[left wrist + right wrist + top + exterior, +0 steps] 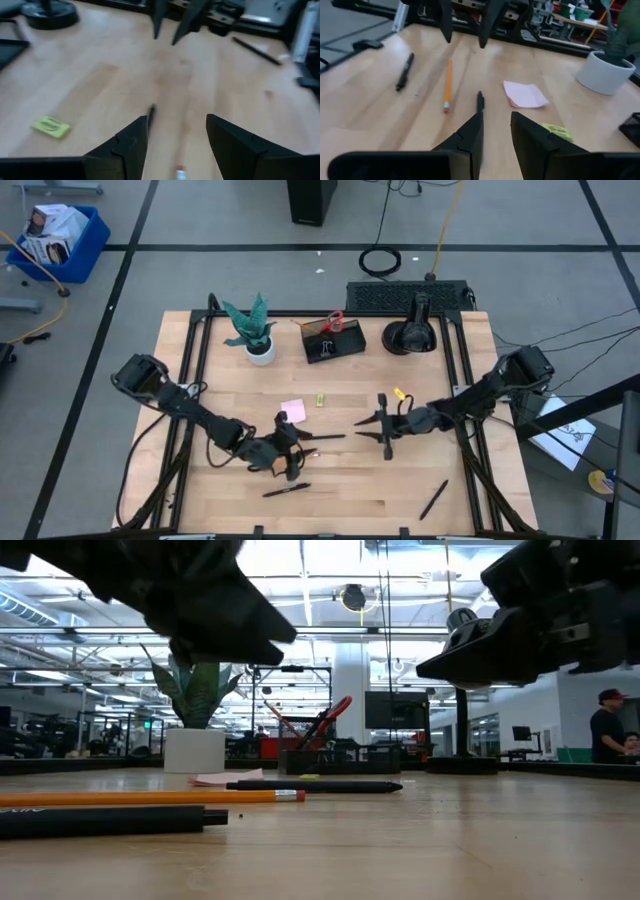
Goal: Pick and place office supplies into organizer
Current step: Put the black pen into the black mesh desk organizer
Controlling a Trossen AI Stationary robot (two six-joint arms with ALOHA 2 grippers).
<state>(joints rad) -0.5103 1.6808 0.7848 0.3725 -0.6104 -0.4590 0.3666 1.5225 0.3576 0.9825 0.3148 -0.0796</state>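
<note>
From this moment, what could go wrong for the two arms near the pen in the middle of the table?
1. The left gripper and right gripper face each other across one black pen; if both advance, they may collide.
2. The orange pencil lies close beside that pen, so the fingers could catch it too.
3. The organizer already holds scissors, which may block a pen going in.

Mid-table lane tight; front edge & far left roomier.

Left gripper & right gripper face each other w/ a black pen and bare wood between. Just behind that gap: pink sticky pad, yellow piece. Orange pencil lies by left gripper. Front strip carries two more pens, well apart. Back row blocked: plant pot, organizer w/ scissors sticking up, black round base.
</note>
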